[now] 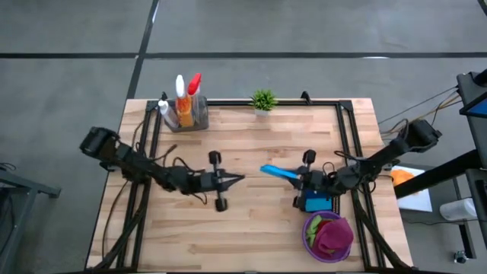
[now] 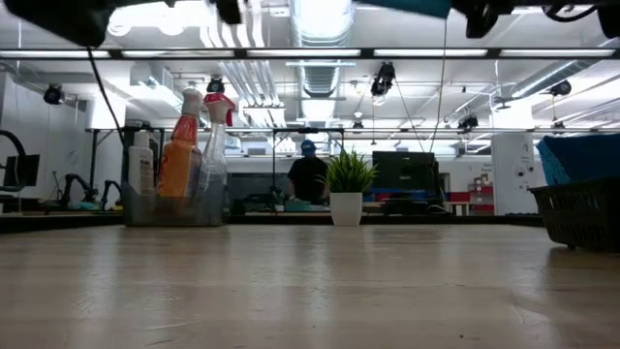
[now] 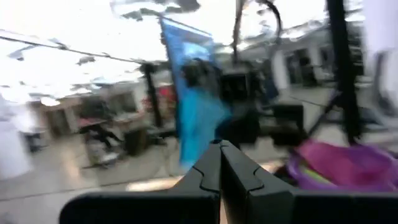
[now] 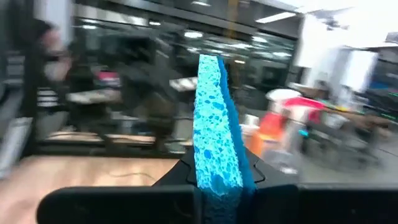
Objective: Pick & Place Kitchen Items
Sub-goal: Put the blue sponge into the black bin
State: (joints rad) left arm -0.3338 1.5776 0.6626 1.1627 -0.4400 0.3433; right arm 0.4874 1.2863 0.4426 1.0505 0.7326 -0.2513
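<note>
While the spray bottles point(image 1: 185, 103) are standing in a clear bin at the table's far left, the left gripper point(image 1: 237, 180) is hovering mid-table, fingers closed and empty; the right gripper point(image 1: 295, 177) is pinching a blue sponge point(image 1: 275, 171) above the table, near the purple bowl point(image 1: 329, 237) of cloths.

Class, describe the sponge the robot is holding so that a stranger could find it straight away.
Start at the wooden table and find the right hand, near the purple bowl of cloths. Shut in that hand is a thin blue sponge. Unlike the blue sponges stacked in the dark basket beside it, it is lifted clear.
</note>
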